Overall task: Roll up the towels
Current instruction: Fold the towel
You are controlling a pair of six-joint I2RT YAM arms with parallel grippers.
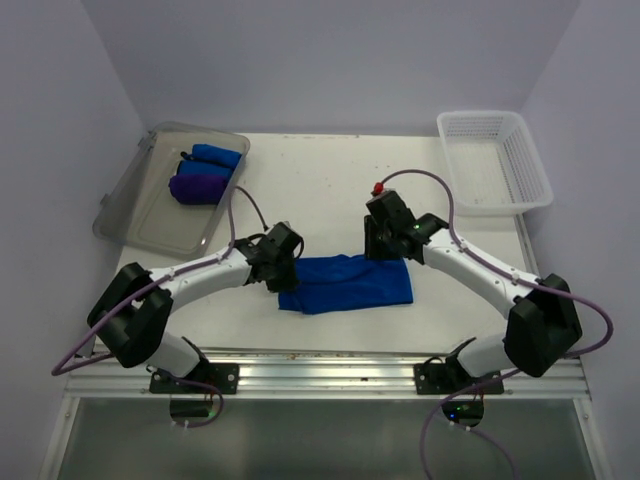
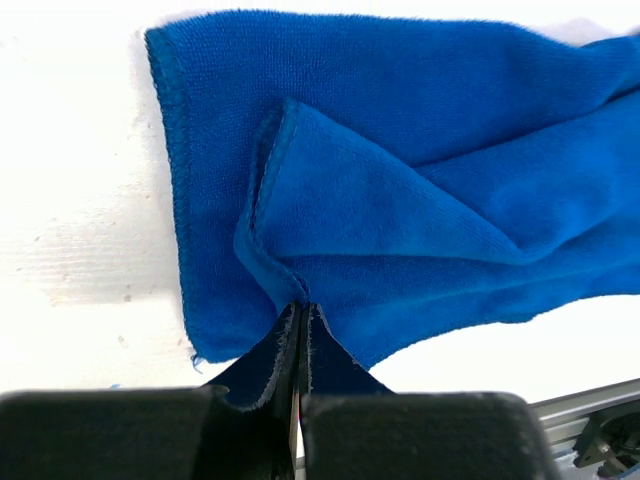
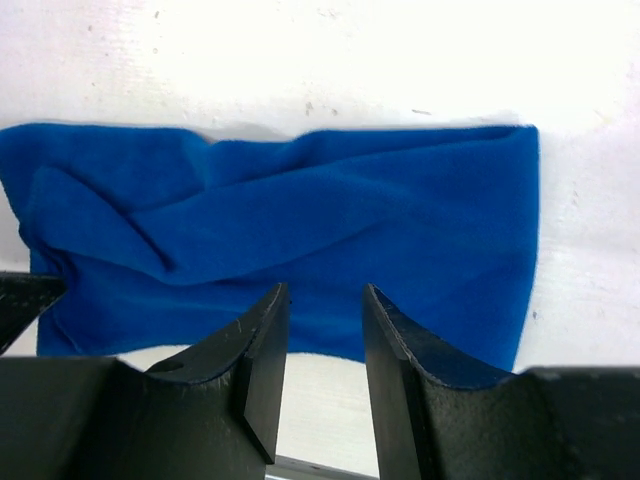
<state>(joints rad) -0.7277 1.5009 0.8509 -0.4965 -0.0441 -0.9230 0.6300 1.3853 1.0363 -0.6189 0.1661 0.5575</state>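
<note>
A royal blue towel (image 1: 350, 283) lies flat and creased on the white table between the two arms. My left gripper (image 1: 283, 270) is at its left end, shut on a folded-over corner of the towel (image 2: 400, 200); the cloth bunches into the closed tips (image 2: 302, 310). My right gripper (image 1: 385, 250) hovers over the towel's far edge, open, with only towel (image 3: 300, 220) and bare table showing between its fingers (image 3: 325, 295). Three rolled towels, two blue (image 1: 215, 157) and one dark purple (image 1: 197, 187), lie in the tray.
A clear grey plastic tray (image 1: 150, 205) sits at the back left. A white mesh basket (image 1: 495, 160) stands at the back right. A metal rail (image 1: 330, 365) runs along the near table edge by the arm bases.
</note>
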